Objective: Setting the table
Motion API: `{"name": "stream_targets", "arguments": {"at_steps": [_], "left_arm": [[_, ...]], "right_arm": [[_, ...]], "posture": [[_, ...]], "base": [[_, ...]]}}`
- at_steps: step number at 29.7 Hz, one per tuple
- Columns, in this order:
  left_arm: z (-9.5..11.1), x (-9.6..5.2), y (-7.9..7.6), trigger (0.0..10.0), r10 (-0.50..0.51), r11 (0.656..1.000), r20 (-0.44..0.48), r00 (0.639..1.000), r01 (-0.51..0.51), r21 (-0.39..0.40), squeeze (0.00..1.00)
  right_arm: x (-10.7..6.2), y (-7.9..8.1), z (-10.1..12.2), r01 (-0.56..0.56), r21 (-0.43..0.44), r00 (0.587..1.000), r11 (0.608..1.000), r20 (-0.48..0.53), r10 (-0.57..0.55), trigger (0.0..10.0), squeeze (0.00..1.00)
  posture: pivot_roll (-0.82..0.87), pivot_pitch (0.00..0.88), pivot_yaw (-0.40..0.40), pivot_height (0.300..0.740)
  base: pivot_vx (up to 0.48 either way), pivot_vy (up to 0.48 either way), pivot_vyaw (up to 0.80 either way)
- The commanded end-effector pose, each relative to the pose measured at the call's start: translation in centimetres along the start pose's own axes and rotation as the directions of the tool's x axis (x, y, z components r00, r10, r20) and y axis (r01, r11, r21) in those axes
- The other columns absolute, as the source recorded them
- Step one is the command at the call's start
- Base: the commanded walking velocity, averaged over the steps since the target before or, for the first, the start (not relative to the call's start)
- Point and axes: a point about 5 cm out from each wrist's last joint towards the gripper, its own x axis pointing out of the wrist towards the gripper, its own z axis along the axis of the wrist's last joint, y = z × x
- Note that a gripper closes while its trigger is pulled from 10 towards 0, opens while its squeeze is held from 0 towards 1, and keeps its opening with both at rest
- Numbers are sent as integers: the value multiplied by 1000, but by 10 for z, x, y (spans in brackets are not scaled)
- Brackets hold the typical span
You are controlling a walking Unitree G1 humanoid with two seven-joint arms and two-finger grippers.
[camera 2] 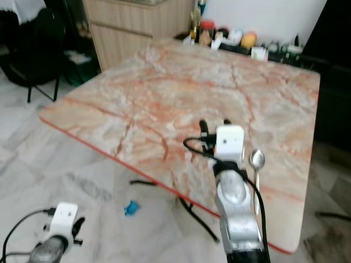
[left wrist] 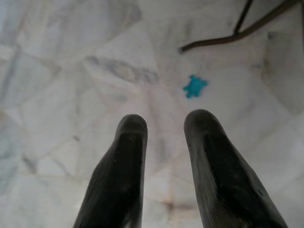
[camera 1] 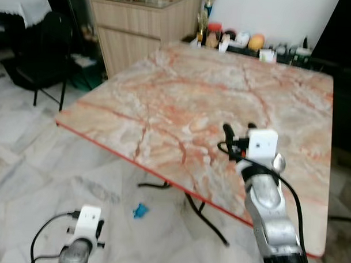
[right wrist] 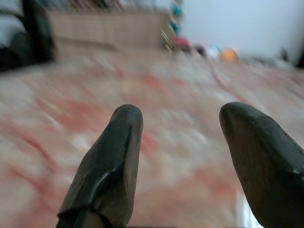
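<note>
Spoon (camera 2: 257,160) lies flat on the marble table (camera 2: 182,91), in the lower right of the head view — just beside the right arm, bowl end pointing away from the robot. The right gripper (camera 2: 214,126) sits over the table left of the spoon, its two black fingers (right wrist: 116,161) spread apart with nothing between them. Down in the lower left, the left gripper (left wrist: 164,128) hangs over the pale floor (left wrist: 71,71), fingers a little apart and empty — a small blue scrap (left wrist: 194,86) lies on the tiles ahead of it.
</note>
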Motion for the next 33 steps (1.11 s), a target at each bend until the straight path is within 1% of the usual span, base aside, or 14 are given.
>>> {"name": "stream_targets", "arguments": {"at_steps": [1, 3, 11, 12, 13, 15, 17, 18, 19, 23, 27, 28, 31, 33], "left_arm": [[-11, -4, 3, 10000, 4, 1000, -33, 999, -4, 6, 0], [-12, -5, 2, 10000, -4, 1000, -44, 999, 5, 10, 0], [-12, -4, 1, 10000, -7, 1000, -45, 999, 7, 15, 0], [-12, -4, 1, 10000, -7, 1000, -45, 999, 8, 14, 0], [-12, -5, 1, 10000, -7, 1000, -45, 999, 8, 14, 0], [-12, -4, 0, 10000, -8, 1000, -44, 999, 8, 14, 0], [-12, -5, 0, 10000, -9, 1000, -44, 999, 10, 17, 0], [-12, -5, 0, 10000, -10, 1000, -44, 999, 10, 18, 0], [-12, -5, 0, 10000, -10, 1000, -44, 999, 11, 19, 0], [-12, -4, 1, 10000, -10, 1000, -44, 999, 11, 24, 0], [-12, -4, 1, 10000, -10, 1000, -44, 999, 11, 24, 0], [-12, -4, 2, 10000, -11, 1000, -42, 999, 12, 25, 0], [-12, -4, 2, 10000, -11, 1000, -42, 999, 12, 25, 0], [-12, -5, 1, 10000, -12, 1000, -43, 999, 13, 26, 0]], "right_arm": [[-1, -2, -1, 46, 1, 998, 999, -47, -46, 10000, 0], [-2, -4, -6, 81, -6, 990, 997, -115, -81, 10000, 0], [0, -4, -23, 90, 6, 968, 996, -234, -86, 10000, 8], [1, -6, -25, 116, 24, 963, 993, -249, -106, 10000, 894], [1, -8, -25, 134, 35, 959, 990, -258, -120, 10000, 1000], [2, -9, -26, 142, 44, 957, 989, -263, -125, 10000, 1000], [3, -12, -28, 156, 12, 947, 988, -285, -147, 10000, 1000], [3, -14, -32, 172, 1, 937, 985, -308, -164, 10000, 290], [4, -16, -34, 193, 2, 927, 981, -327, -181, 10000, 0], [4, -18, -43, 222, 56, 910, 973, -370, -187, 10000, 0], [4, -18, -44, 224, 54, 907, 973, -376, -188, 10000, 0], [3, -18, -50, 240, 82, 896, 967, -402, -188, 10000, 0], [3, -18, -53, 250, 110, 890, 962, -417, -184, 10000, 0], [5, -20, -53, 258, 109, 887, 960, -422, -190, 10000, 0]], "posture": [[-7, 21, 20, 740], [-10, 22, 23, 740], [-5, 14, 20, 740], [-5, 14, 20, 740], [-5, 10, 20, 740], [-5, 10, 20, 740], [-3, 0, 20, 740], [-3, 0, 21, 740], [-3, 0, 21, 740], [-2, 0, 21, 740], [-2, 0, 21, 740], [-5, 0, 23, 740], [-4, 0, 23, 740], [-2, 0, 24, 740]], "base": [[0, 0, 0], [0, 0, 0], [0, 0, 0], [0, 0, 0], [0, 0, 0], [0, 0, 0], [0, 0, 0], [0, 0, 0], [0, 0, 0], [0, 0, 0], [0, 0, 0], [0, 0, 0], [0, 0, 0], [0, 0, 0]]}}
